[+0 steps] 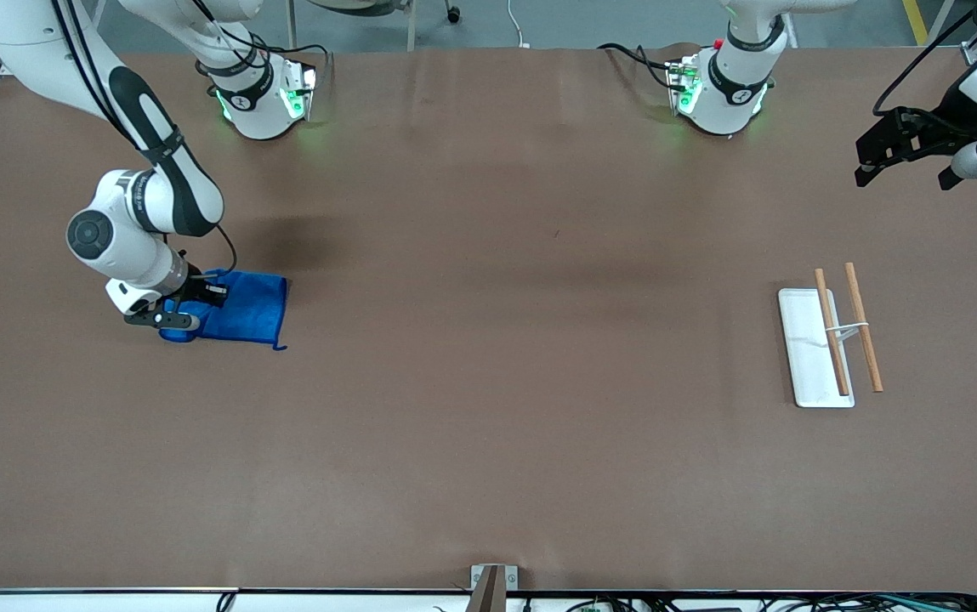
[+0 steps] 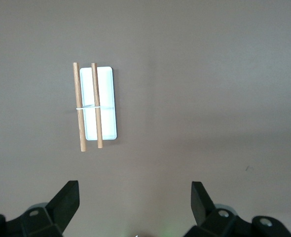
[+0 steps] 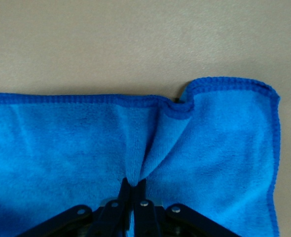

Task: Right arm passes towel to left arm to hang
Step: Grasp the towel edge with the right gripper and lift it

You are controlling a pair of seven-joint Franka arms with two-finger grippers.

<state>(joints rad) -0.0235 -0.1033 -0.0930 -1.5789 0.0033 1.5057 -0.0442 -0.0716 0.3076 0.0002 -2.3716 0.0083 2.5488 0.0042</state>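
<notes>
The bright blue towel (image 1: pixel 246 310) lies on the brown table toward the right arm's end. My right gripper (image 1: pixel 190 306) is down on it and shut on a pinched fold of the towel (image 3: pixel 135 148), which puckers up between the fingers (image 3: pixel 123 190). The towel's stitched edge shows in the right wrist view. My left gripper (image 1: pixel 905 170) is open and empty, held high over the left arm's end of the table; its fingers (image 2: pixel 66 200) stand wide apart in the left wrist view. The left arm waits.
A white tray (image 1: pixel 803 340) carrying a rack of two wooden rods (image 1: pixel 864 338) stands toward the left arm's end, also in the left wrist view (image 2: pixel 105 89). A small bracket (image 1: pixel 492 586) sits at the table's near edge.
</notes>
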